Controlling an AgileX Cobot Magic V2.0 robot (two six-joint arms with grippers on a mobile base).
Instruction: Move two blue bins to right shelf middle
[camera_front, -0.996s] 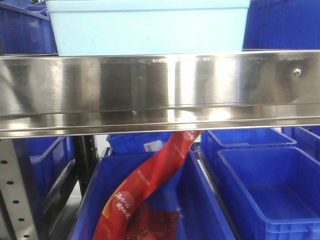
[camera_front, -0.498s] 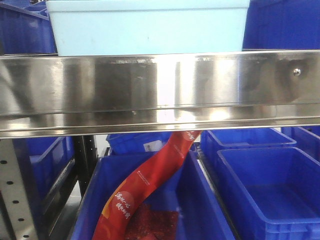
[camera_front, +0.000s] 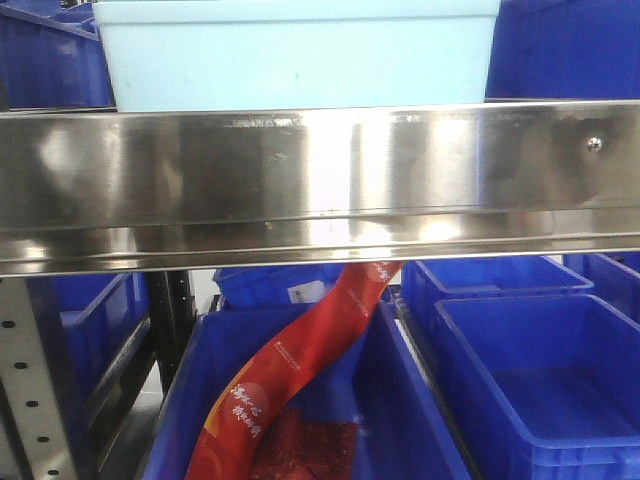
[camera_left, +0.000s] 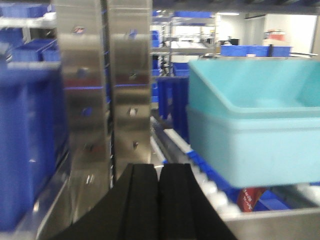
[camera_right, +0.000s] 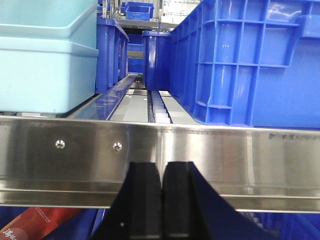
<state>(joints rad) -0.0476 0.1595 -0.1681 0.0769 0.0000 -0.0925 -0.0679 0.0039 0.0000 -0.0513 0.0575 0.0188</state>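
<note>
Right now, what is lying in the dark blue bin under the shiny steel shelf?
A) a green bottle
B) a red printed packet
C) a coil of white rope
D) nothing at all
B: in the front view a long red packet with printed characters lies slanted in the dark blue bin below the steel rail.

Pale cyan-blue bin (camera_front: 297, 55) on a brushed stainless shelf tier, behind its broad front rail (camera_front: 320, 185); dark royal-blue bins (camera_front: 548, 382) on the level below; red printed packaging strip (camera_front: 300, 370) slanting down into the middle lower bin (camera_front: 190, 400); grey perforated upright (camera_front: 30, 390) at lower left.
</note>
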